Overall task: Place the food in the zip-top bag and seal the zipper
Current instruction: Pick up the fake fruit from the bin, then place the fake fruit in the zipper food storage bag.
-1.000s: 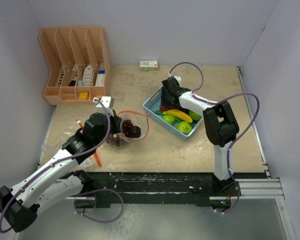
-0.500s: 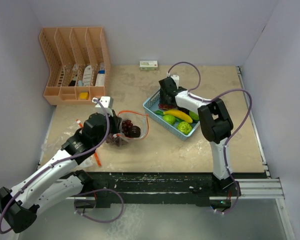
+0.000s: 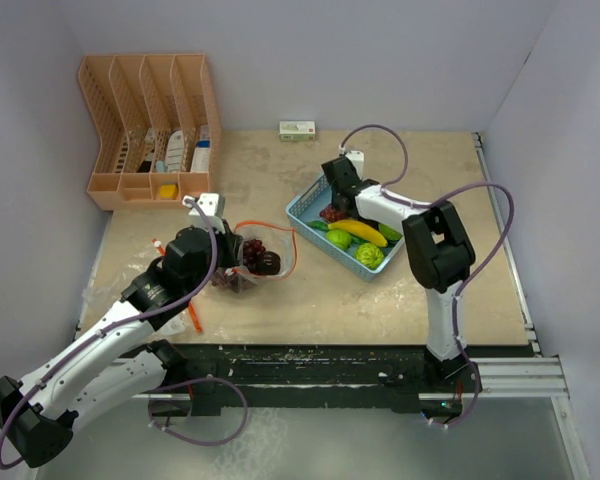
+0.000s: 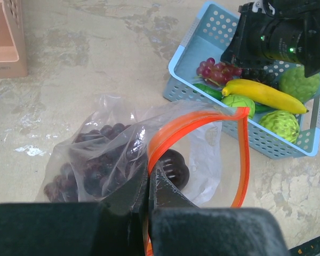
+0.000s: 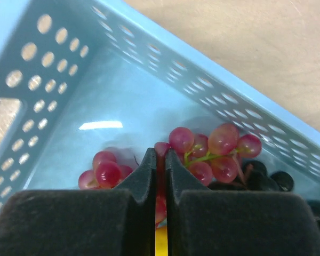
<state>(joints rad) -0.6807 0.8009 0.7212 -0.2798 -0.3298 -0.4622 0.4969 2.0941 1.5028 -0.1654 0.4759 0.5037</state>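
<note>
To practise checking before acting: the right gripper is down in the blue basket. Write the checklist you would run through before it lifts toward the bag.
1. Right gripper closed on the red grape bunch: ok, something red sits between its fingers.
2. Left gripper pinching the orange zipper: ok.
3. Bag mouth open: ok, the zipper forms a wide loop.
4. Whole bunch will lift clear of the basket: cannot tell.
5. All food bagged: not ok, the banana lies in the basket.
</note>
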